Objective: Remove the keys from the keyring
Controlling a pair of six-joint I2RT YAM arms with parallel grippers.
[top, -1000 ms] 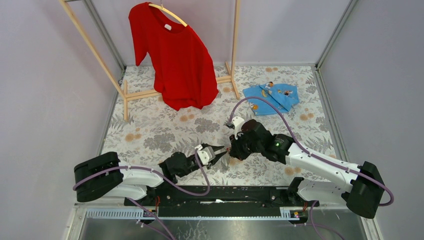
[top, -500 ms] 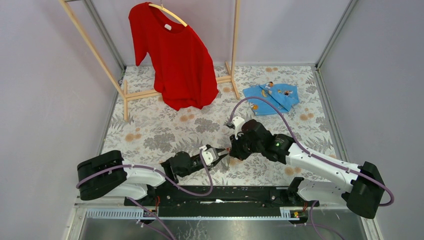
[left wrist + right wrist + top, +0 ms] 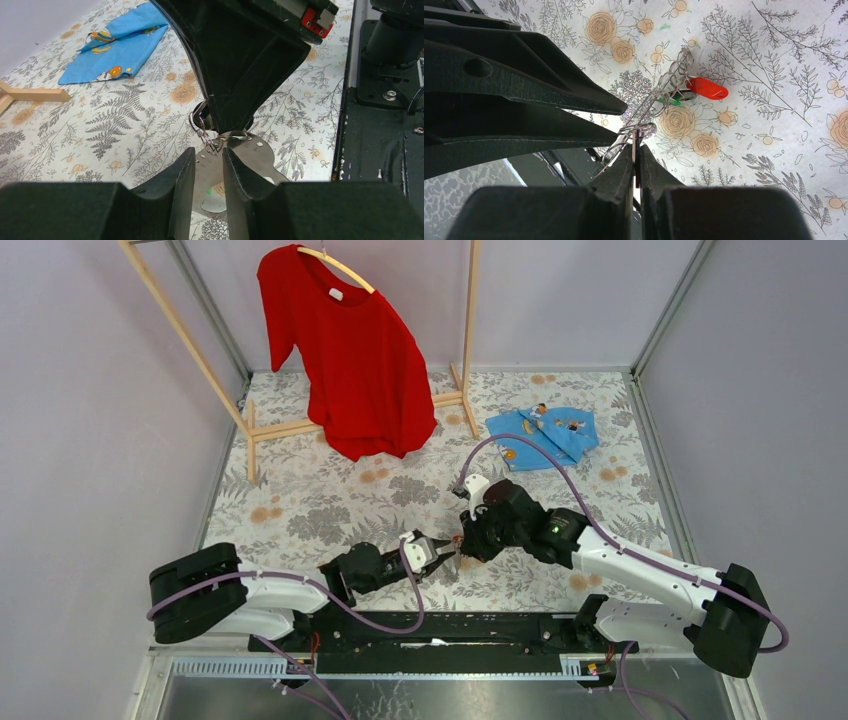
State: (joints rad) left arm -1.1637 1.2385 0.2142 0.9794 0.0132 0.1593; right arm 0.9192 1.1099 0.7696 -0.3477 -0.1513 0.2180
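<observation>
Currently the work is bunched near the front of the floral worktop (image 3: 330, 490), with all positions referred to the right end effector (image 3: 636, 150).

Right end effector: fingers are seen pressed together on the end link of the ring chain (image 3: 668, 80). A firm pinch is judged.

Left end effector (image 3: 207, 152): set nose to nose with the right one, just beside it. Its fingers are held apart by a narrow gap, and nothing is seen clamped.

Keyring (image 3: 252, 152): a flat grey band is seen hanging just under the right fingertips, beyond the left tips and partly through their gap. Contact with the left fingers cannot be told.

Ring chain: its long axis is laid out straight from the right pinch, directed away from the left end effector.

Keys (image 3: 705, 88): found at the far end of that chain, red head outermost, green head (image 3: 672, 102) just nearer the pinch. The black one is not clearly made out.

Judgement: the band is nearest the left end effector, while the keys are placed on the opposite side of the pinch. The left tips would have to be brought past the right fingers to reach the keys.
</observation>
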